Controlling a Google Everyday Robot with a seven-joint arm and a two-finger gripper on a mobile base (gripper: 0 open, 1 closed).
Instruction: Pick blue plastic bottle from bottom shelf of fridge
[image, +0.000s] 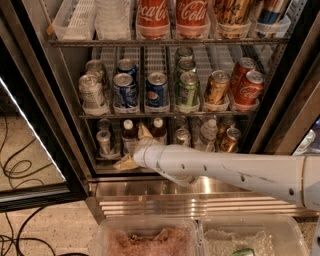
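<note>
I am reaching my tool (131, 146) into the bottom shelf (107, 157) of the fridge (75, 150). It is spread wide and holding nothing, bracketing the blue plastic bottle (128, 132) near the left end. Next, I judge, it needs centring and closing on the body. A second capped bottle (158, 129) and a small can (104, 141) are crowding both sides.

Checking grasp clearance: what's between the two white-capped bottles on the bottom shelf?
A tan finger of the open gripper, at the bottom shelf; camera view.
</note>
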